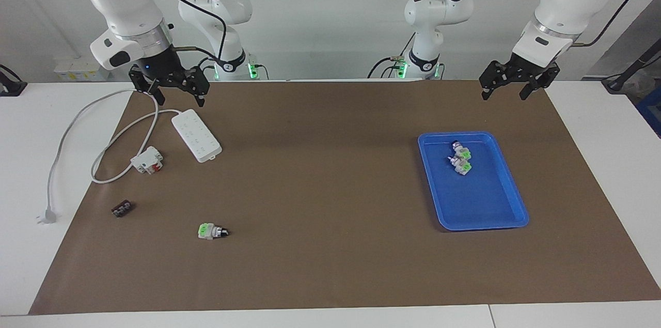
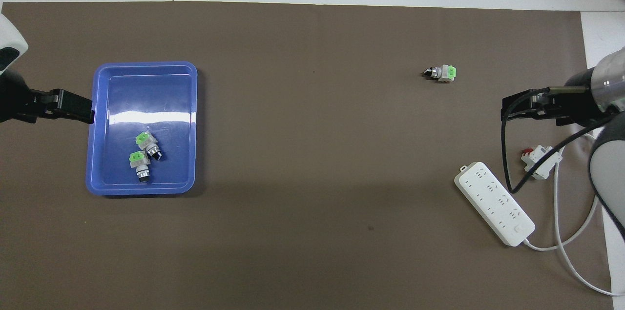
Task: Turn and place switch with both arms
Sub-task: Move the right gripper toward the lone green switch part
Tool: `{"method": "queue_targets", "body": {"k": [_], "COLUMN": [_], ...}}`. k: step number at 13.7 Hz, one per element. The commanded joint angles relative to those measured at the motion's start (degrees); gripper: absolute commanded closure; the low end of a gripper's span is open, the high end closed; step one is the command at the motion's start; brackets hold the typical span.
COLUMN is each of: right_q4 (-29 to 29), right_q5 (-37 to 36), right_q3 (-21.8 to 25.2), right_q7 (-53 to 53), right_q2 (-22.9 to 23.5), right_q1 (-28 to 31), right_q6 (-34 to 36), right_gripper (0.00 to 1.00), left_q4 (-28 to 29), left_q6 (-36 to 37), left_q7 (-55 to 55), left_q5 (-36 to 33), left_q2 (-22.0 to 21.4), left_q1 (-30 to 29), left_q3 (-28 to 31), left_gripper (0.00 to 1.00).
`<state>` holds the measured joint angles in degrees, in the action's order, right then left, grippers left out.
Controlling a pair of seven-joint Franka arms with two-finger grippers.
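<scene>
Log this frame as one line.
loose green-labelled grey selector switch: on brown mat | left tool: open, empty, raised | right tool: open, empty, raised

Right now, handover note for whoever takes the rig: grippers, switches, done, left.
Left gripper: open, raised by the blue tray, holding nothing.
Right gripper: open, raised over the mat beyond the power strip's cordless end, holding nothing.
Done: two switches lie in the tray, at its end nearer the robots.
Left: one switch lies on its side on the brown mat, toward the right arm's end, farther from the robots than the power strip. Neither gripper touches it. It has yet to be picked up, turned and placed.
</scene>
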<state>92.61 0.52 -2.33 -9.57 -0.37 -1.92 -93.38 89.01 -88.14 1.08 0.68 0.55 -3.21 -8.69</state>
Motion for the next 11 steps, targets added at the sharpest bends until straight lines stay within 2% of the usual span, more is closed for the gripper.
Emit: {"method": "queue_targets", "body": {"k": [1,7,11], "right_q4": [2.4,2.8,1.7], "right_q5": [-0.4,0.3,0.1], "right_q3": [-0.4,-0.5,-0.5], "right_q7": [2.7,21.6,45.2], "right_q2": [-0.8,5.2,10.4], "right_q1": [-0.1,0.0,0.9], "right_q6": [-4.0,-11.5,-15.9], "right_gripper": [0.00,0.01,0.01], "left_q4": [2.7,3.8,3.8], "left_q6": [-2.0,-1.8,-1.7], "left_q7": [-0.4,-0.1,0.1], "left_q5": [-0.9,-0.9,-0.9], "left_q2": [-1.7,-2.3,-2.3], "left_q1": [0.5,0.9,-1.3], "left_q3": [0.4,0.5,1.1], "left_gripper": [0.00,0.00,0.00]}}
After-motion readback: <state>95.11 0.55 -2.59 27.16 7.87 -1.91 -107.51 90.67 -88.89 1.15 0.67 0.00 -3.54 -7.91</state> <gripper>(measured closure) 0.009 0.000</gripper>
